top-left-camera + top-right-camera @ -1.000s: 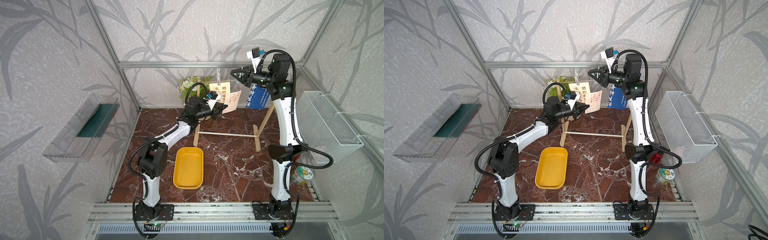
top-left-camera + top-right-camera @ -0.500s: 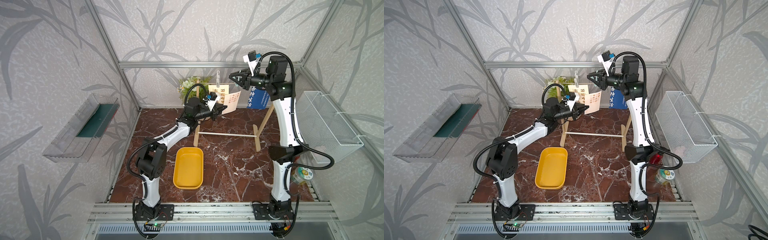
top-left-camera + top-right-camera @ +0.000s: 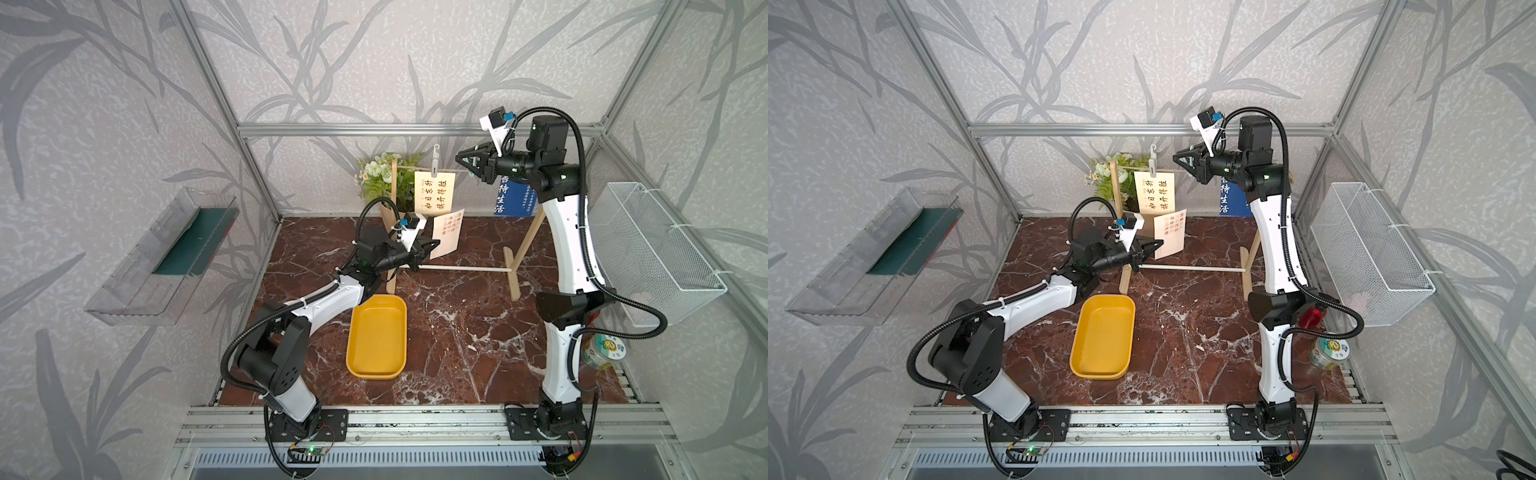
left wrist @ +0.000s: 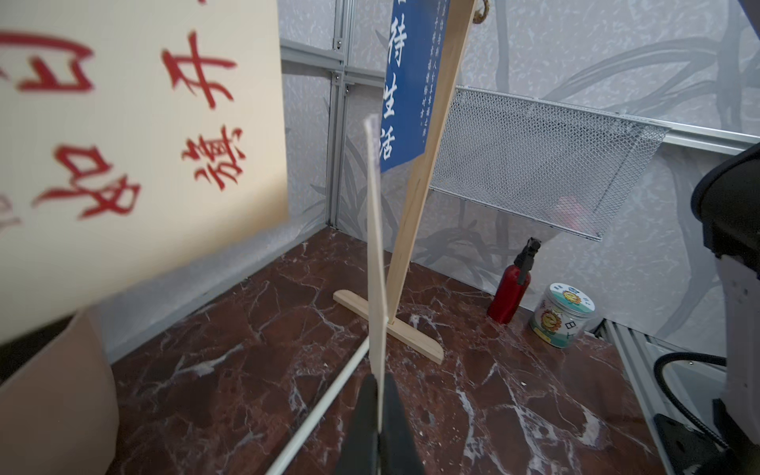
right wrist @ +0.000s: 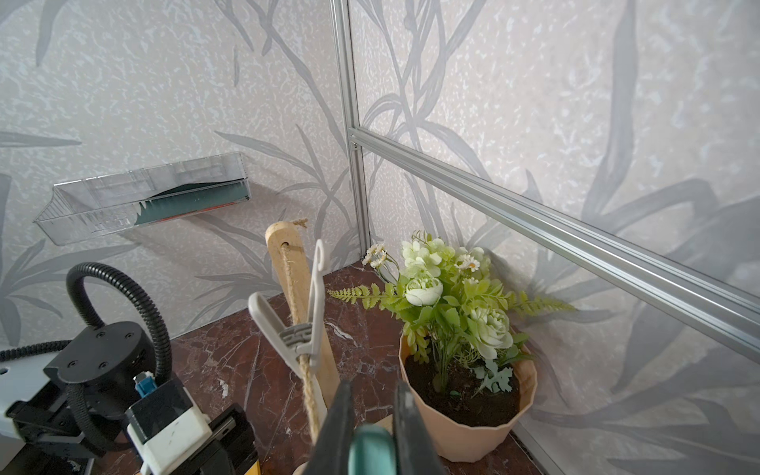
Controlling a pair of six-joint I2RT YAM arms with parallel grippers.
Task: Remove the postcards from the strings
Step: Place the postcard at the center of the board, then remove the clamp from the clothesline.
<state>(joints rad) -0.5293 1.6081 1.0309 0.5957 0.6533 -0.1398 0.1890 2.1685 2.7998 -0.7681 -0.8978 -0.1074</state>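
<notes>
A cream postcard with small reddish text (image 3: pixel 446 232) is off the string and pinched at its left edge by my left gripper (image 3: pixel 434 246), which is shut; the left wrist view shows this card edge-on (image 4: pixel 376 246) between the fingers. A cream postcard with big calligraphy (image 3: pixel 434 193) hangs from the jute string (image 5: pixel 306 378) under a grey peg (image 5: pixel 296 325). The dark blue postcard (image 3: pixel 513 199) hangs partly behind my right arm. My right gripper (image 3: pixel 461 160) is at string height, shut on a teal peg (image 5: pixel 372 448).
The wooden rack (image 3: pixel 523 245) stands at the back with a white crossbar. In front of it lies a yellow tray (image 3: pixel 376 336). A flower pot (image 5: pixel 469 407) stands in the back corner. A wire basket (image 3: pixel 652 249), a clear shelf (image 3: pixel 166 257), a red bottle (image 4: pixel 512 283) and a jar (image 3: pixel 602 351) line the sides.
My left gripper has carried the reddish-text card down and away from the string. The right gripper has shifted slightly down with the peg in it.
</notes>
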